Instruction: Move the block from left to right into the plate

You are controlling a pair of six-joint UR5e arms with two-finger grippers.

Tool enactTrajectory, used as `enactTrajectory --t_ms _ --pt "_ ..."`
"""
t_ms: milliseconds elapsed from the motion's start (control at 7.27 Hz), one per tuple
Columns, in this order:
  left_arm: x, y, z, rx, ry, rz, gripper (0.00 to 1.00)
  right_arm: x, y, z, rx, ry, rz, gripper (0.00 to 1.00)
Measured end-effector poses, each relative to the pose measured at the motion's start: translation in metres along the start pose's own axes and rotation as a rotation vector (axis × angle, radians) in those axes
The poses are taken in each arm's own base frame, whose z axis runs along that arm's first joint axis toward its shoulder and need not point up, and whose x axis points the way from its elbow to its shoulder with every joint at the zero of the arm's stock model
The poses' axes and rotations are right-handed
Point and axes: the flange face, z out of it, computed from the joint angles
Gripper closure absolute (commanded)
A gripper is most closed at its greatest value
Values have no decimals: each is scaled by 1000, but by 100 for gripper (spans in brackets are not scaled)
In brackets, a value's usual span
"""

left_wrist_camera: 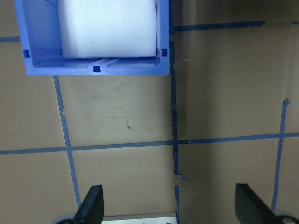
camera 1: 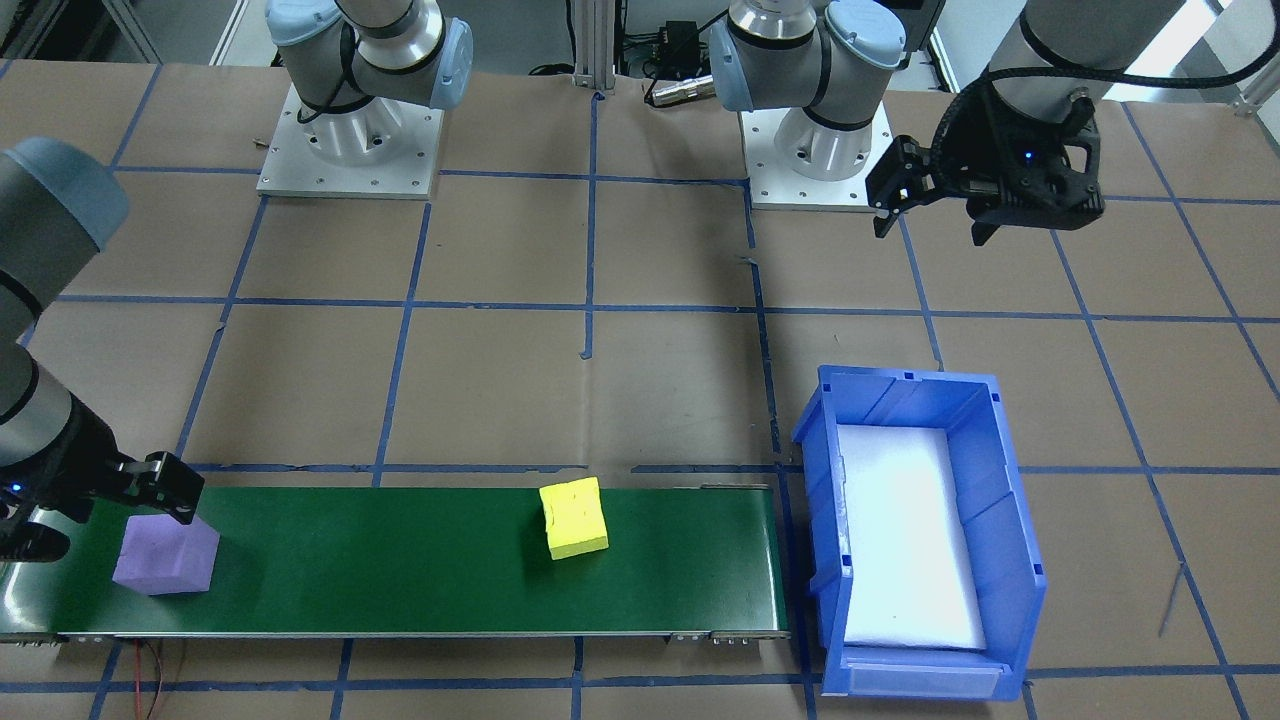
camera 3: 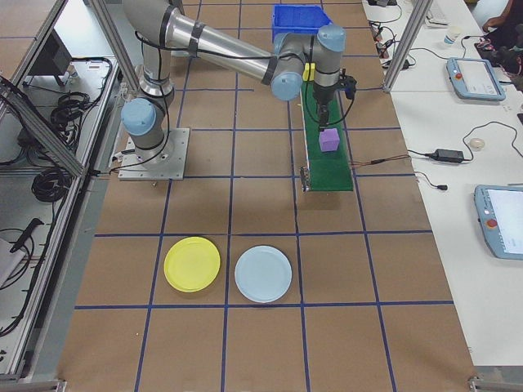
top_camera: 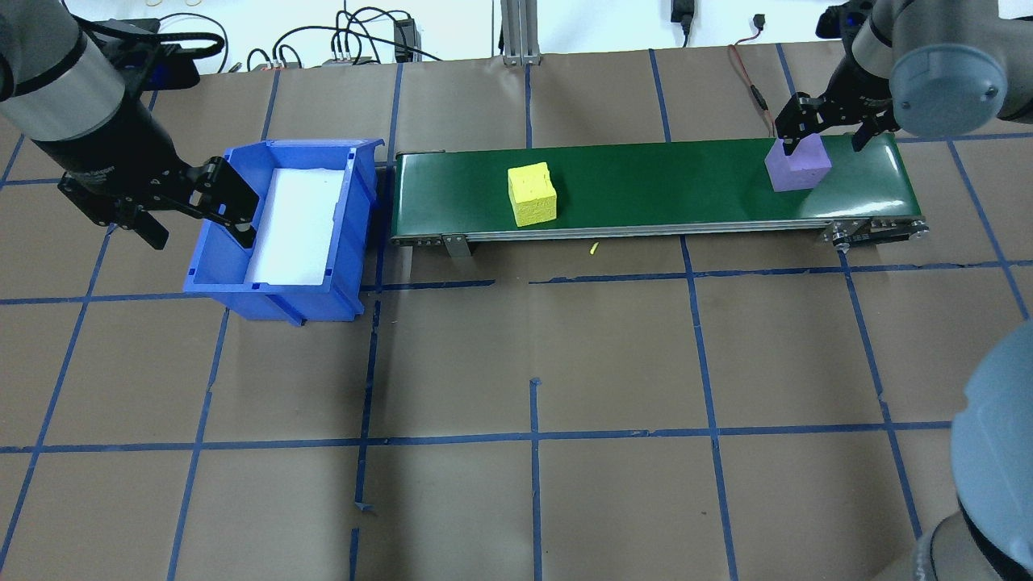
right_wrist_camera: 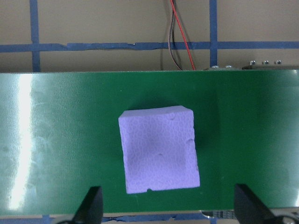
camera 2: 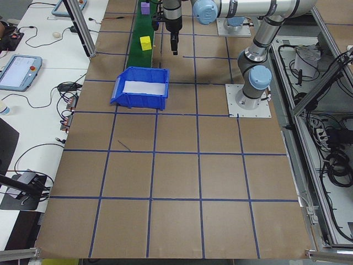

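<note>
The right gripper [right_wrist_camera: 163,212] hangs above the purple block [right_wrist_camera: 159,149] with its fingers spread wide and nothing between them; in the right wrist view the block lies centred under the gap, slightly twisted against the finger line. The step in hand looks like the pick of this block off the green conveyor belt [right_wrist_camera: 56,140]. To do it well, I judge the wrist should turn a little so the pads meet two flat faces squarely, then drop straight down until the fingers bracket the block's middle, stopping short of the belt surface, and close gently, since the foam looks soft and already dented on top.

Further along the belt from this gripper sits a yellow block [top_camera: 533,194], well apart and out of the way. Behind the gripper, back toward the robot and off to its side, the yellow plate [camera 3: 192,264] lies on the paper-covered table [top_camera: 533,339], with a pale blue plate [camera 3: 263,273] just beside it; the carry must end over the yellow one, not its neighbour.

The left gripper [left_wrist_camera: 168,210] is also spread open and empty, hovering near the blue bin [top_camera: 278,234] at the far end of the belt, well clear of the right arm's path. A red and black wire [right_wrist_camera: 175,37] runs beyond the belt, not in the way
</note>
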Motion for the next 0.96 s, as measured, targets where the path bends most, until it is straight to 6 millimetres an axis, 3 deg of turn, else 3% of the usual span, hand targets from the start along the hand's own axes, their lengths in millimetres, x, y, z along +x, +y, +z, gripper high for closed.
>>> enactTrajectory --t_ms 275,550,688,825,962 --pt "3 -12 -5 72 -25 -11 0 24 -10 42 3 -33 -50 67" --pt "4 -14 4 60 -26 -20 0 65 -9 50 8 -32 -54 71" --pt "4 -15 7 53 -26 -19 0 105 -4 39 28 -24 -45 71" --pt "7 -15 5 55 -23 -16 0 168 11 27 55 -29 -55 72" --pt "10 -16 7 52 -20 -13 0 245 47 23 61 -58 -62 73"
